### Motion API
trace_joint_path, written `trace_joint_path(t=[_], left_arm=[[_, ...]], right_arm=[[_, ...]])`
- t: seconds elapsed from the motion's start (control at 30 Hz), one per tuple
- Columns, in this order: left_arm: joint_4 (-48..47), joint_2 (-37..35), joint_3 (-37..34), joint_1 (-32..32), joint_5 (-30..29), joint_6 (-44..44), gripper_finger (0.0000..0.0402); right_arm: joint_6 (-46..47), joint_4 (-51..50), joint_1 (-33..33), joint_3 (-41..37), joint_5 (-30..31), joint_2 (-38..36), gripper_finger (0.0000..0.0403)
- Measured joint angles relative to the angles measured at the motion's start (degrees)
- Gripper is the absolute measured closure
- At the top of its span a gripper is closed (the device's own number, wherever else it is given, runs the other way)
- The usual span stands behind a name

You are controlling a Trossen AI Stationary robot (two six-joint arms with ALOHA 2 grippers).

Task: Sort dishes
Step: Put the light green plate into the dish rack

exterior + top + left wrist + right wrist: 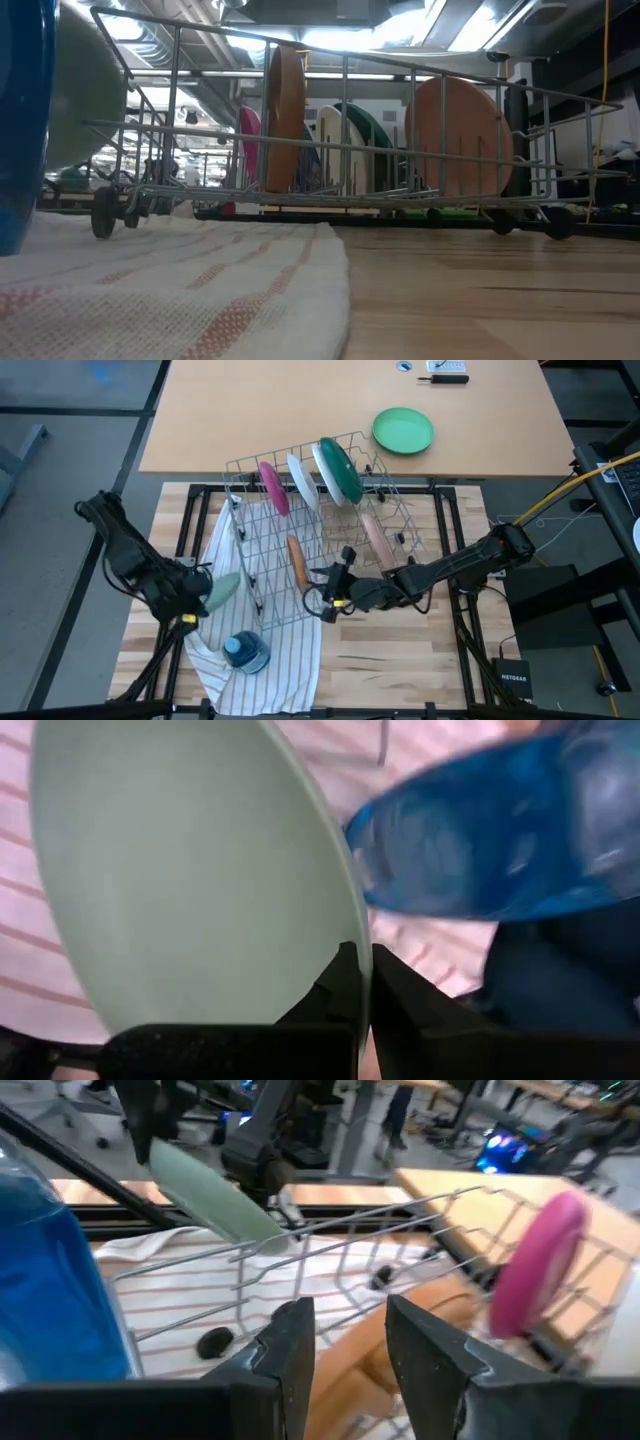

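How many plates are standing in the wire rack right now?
6, as far as shows: magenta plate, two white-faced plates, green plate, pink plate, brown plate. The mint plate is outside, in the left gripper.

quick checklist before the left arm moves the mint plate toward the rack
1. Left gripper shut on the pale mint plate: ok, fingers pinch its rim.
2. Plate lifted off the striped towel: ok, the low view shows its bottom edge clear above the towel.
3. Blue see-through container clear of the plate: not ok, it sits close beside it.
4. Right gripper out of the path: not ok, it hangs open at the dish rack's near edge by the brown plate.
5. Free slot in the rack: ok, empty wires at the near left end.
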Motion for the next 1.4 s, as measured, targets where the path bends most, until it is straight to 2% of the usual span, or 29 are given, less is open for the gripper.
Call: trace_joint_path(t=[0.2, 0.37, 0.47, 0.57, 0.63, 0.73, 0.87, 1.03, 1.2, 1.27, 1.4], left_arm=[[-4.51, -4.39, 7.86, 0.02, -5.19, -1.86, 0.0401], [-5.04, -7.42, 13.51, 0.02, -10.15, -0.56, 0.0401], [-4.51, -8.34, 16.33, 0.02, -16.03, 1.19, 0.0401], [0.57, -9.52, 17.53, 0.02, -25.14, 3.50, 0.0401], [6.54, -10.10, 17.57, 0.06, -30.94, 8.85, 0.0401], [18.18, -10.03, 17.57, 0.06, -38.36, 21.40, 0.0402], [34.72, -7.50, 17.57, 0.12, -43.33, 40.74, 0.0401], [50.53, -1.03, 17.57, 2.92, -44.02, 57.32, 0.0401], [54.46, 6.87, 17.55, 8.87, -43.07, 61.56, 0.0401], [54.48, 9.92, 17.55, 11.89, -40.16, 59.91, 0.0401], [57.69, 16.23, 17.55, 18.36, -26.67, 55.97, 0.0401]], right_arm=[[-0.95, -3.04, 2.56, 0.00, 6.75, -2.27, 0.0274], [-0.93, -4.17, 3.62, 0.00, 8.94, -2.52, 0.0274], [-0.89, -4.71, 3.56, 0.00, 8.92, -2.52, 0.0274], [-0.86, -5.37, 3.40, 0.00, 9.73, -2.52, 0.0274], [-0.86, -5.49, 3.40, 0.00, 11.69, -2.52, 0.0274], [-0.87, -5.44, 3.40, 0.00, 14.96, -2.52, 0.0274], [-0.85, -5.41, 3.40, 0.00, 20.75, -2.52, 0.0274], [-0.82, -5.36, 3.40, 0.00, 28.86, -2.52, 0.0274], [1.17, -5.30, 3.41, 0.00, 36.78, -2.52, 0.0274], [1.74, -5.31, 3.46, 0.00, 38.02, -2.52, 0.0274], [2.13, -5.34, 3.61, 0.00, 37.21, -3.34, 0.0274]])
